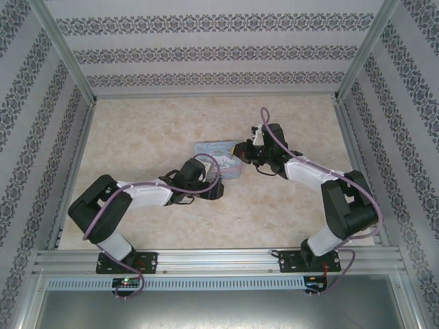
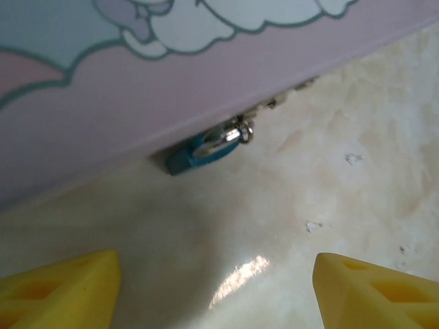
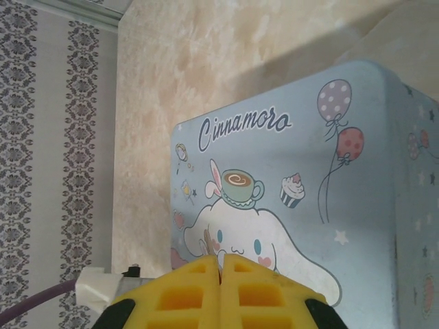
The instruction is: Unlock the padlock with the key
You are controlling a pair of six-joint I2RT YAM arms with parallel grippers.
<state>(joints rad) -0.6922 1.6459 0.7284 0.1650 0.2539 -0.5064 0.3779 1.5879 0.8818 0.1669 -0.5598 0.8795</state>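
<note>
Landmark: the light-blue cartoon tin point(image 1: 218, 156), lying mid-table.

Padlock point(image 2: 199, 151): found at the foot of the tin's pink side wall, resting on the table point(image 2: 329, 171) and partly tucked under the wall's lower edge. Its teal body lies lower left in the left wrist view, and its metal shackle point(image 2: 233, 131) points up and right toward the tin's fittings. The long axis therefore runs roughly along the wall, not out toward the tool.

Left gripper point(image 2: 216, 291): released – yellow fingers set wide, nothing between them. It faces the tin's wall, with the padlock straight ahead of it and about centred in the gap, a strip of bare table between.

Right gripper point(image 3: 221, 288): clenched, fingers pressed flat together, poised over the tin's printed lid. Whether the key sits pinched between them cannot be told – no key can be made out with certainty.

Assessment: the left arm is plainly the nearer to the padlock, and would likely need to advance straight toward the wall to take the body across its short side. The keyhole end is not discernible.
</note>
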